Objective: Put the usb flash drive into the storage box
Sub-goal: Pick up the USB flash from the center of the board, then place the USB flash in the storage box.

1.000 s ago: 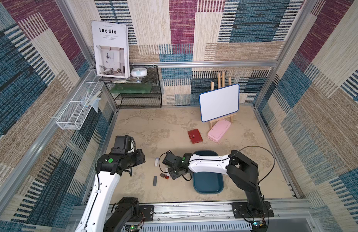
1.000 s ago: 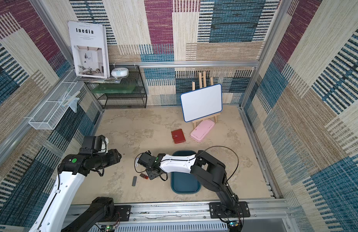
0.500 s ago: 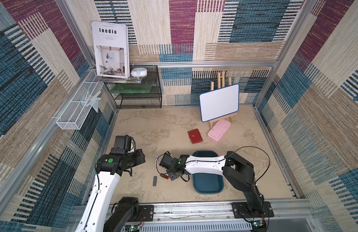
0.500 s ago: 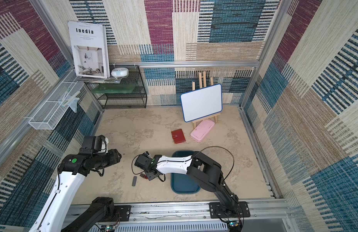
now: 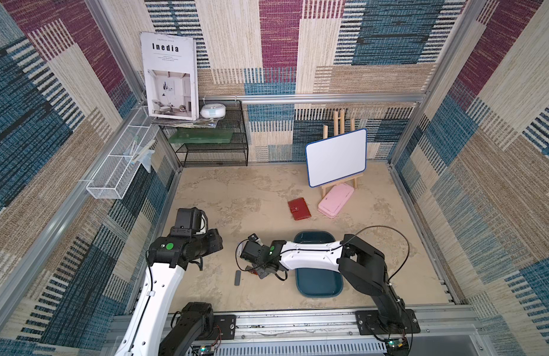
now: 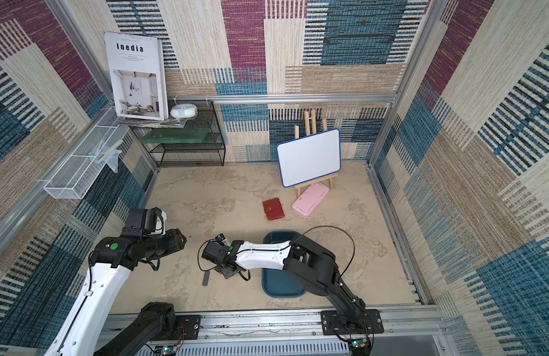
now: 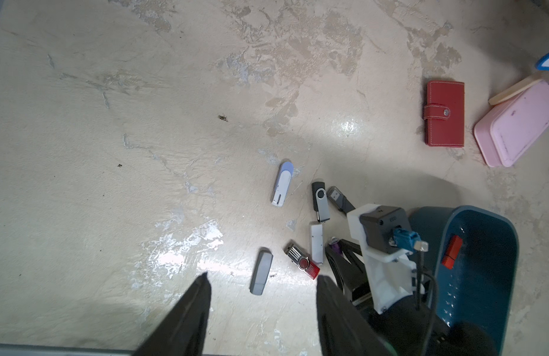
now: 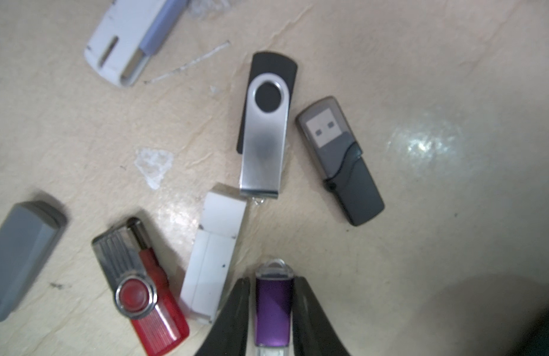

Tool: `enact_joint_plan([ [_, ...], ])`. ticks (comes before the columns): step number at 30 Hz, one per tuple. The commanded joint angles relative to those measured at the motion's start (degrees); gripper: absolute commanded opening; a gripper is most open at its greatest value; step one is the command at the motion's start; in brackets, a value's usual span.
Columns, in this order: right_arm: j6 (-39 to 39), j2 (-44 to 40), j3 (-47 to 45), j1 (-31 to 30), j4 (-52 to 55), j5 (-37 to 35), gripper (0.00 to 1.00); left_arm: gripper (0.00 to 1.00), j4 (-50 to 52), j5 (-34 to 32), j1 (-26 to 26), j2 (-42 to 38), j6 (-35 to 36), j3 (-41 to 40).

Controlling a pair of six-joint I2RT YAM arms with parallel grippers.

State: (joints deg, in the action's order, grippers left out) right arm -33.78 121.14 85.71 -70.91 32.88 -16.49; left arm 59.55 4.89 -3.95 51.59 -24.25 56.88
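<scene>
The right hand (image 8: 273, 281) is down at the table (image 5: 251, 191) with its two fingers (image 8: 236, 314) closing on the long sides of the purple usb flash drive (image 8: 272, 311). The drive lies flat just beside a white drive (image 8: 213, 255) and near the storage box (image 5: 319, 282); the left hand (image 7: 263, 276) hangs with fingers apart, holding nothing. The drive looks small, light and stiff, with a smooth shell, so I judge that a hold on the middle of its body, not on the clear cap (image 8: 274, 267), is safest against slipping.
</scene>
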Motion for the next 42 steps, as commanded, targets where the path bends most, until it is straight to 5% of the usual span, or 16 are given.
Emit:
enact_joint_plan([
  [1, -0.4, 0.6, -0.8, 0.0, 5.0, 0.0, 0.27, 0.59, -0.5, 0.3, 0.1, 0.2, -0.2, 0.0],
  [7, -0.1, -0.4, -0.7, 0.0, 5.2, -1.3, 0.17, 0.59, -0.5, 0.3, 0.0, 0.1, -0.3, 0.0],
  [19, 2.5, -12.1, -2.2, 0.1, 0.6, 0.5, 0.13, 0.6, -0.5, 0.3, -0.1, 0.2, -0.4, -0.1],
  [24, 0.8, -18.2, -2.8, 0.0, 3.3, -5.4, 0.13, 0.6, -0.5, 0.3, -0.3, 0.1, -0.4, -0.2],
  [36, -1.1, -37.8, -23.3, 12.9, 0.0, -6.8, 0.11, 0.59, -0.5, 0.2, -0.8, 0.2, -0.5, -0.2],
  [42, -2.8, -39.2, -31.1, 16.6, -4.3, -5.7, 0.11, 0.59, -0.6, 0.0, -1.0, 0.2, -0.6, -0.3],
])
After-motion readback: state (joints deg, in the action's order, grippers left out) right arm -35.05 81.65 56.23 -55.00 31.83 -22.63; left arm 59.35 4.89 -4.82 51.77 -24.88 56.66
